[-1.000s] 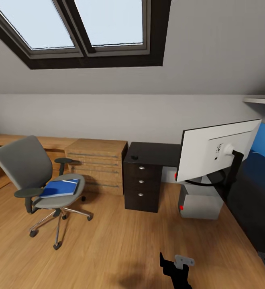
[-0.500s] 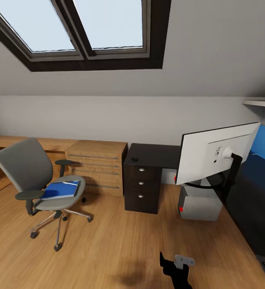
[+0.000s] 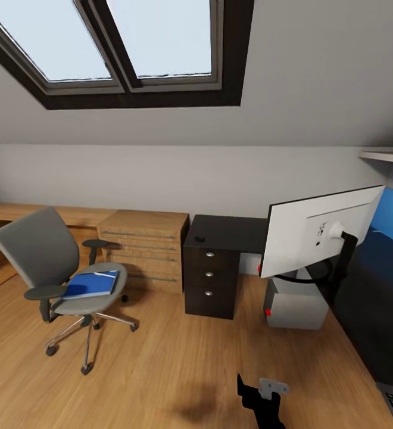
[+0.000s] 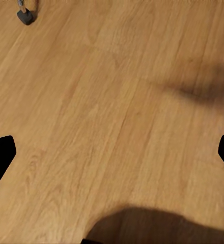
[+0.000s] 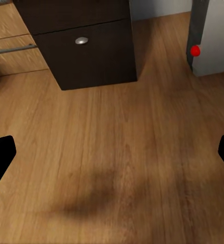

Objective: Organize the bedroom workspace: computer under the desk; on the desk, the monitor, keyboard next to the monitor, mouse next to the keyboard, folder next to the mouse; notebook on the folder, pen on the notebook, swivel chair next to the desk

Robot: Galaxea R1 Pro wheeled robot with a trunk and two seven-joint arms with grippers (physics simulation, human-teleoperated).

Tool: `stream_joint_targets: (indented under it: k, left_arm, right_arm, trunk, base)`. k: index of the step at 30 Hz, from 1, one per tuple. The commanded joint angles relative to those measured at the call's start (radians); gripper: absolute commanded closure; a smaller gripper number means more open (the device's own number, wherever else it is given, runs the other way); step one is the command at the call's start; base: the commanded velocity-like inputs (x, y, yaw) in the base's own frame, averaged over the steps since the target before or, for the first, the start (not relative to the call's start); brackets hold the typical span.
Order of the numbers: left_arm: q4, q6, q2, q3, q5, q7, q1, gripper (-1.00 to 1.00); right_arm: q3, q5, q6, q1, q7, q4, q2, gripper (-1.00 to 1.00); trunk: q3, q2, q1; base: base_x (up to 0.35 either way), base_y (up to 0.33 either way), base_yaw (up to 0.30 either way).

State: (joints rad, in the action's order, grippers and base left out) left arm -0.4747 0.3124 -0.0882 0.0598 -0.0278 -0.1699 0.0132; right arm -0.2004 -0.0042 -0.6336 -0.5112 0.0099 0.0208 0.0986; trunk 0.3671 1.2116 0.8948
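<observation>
The view has drifted slightly; folder (image 3: 91, 283) stays on the swivel chair (image 3: 53, 268), both fingers spread wide.

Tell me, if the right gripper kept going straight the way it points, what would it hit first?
Most likely the bare wood floor, which sits between its open fingers. The dark drawer cabinet and grey computer lie further ahead, though depth is hard to judge.
</observation>
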Motion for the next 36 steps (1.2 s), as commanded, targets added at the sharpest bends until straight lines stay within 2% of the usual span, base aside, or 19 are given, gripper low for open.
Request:
stream_joint_targets:
  k: [1, 17, 36]
  left_arm:
    - [0.001, 0.004, -0.001, 0.003, -0.003, 0.001, 0.001, -1.00]
    - [0.010, 0.004, -0.001, 0.002, -0.003, 0.001, 0.001, -1.00]
    - [0.010, 0.004, -0.001, 0.002, -0.003, 0.003, 0.001, -1.00]
  right_arm:
    - [-0.004, 0.000, -0.005, -0.001, 0.001, 0.002, 0.000, -1.00]
    - [-0.004, 0.001, -0.005, -0.001, 0.001, 0.002, 0.001, -1.00]
    - [-0.004, 0.003, -0.003, -0.001, 0.002, 0.002, 0.003, -1.00]
  trunk:
    - [-0.002, -0.007, -0.004]
    - [-0.040, -0.119, -0.065]
    - [-0.098, -0.252, -0.138]
  base:
    - [0.000, 0.000, 0.000]
    - [0.000, 0.000, -0.123]
    - [0.000, 0.000, -0.012]
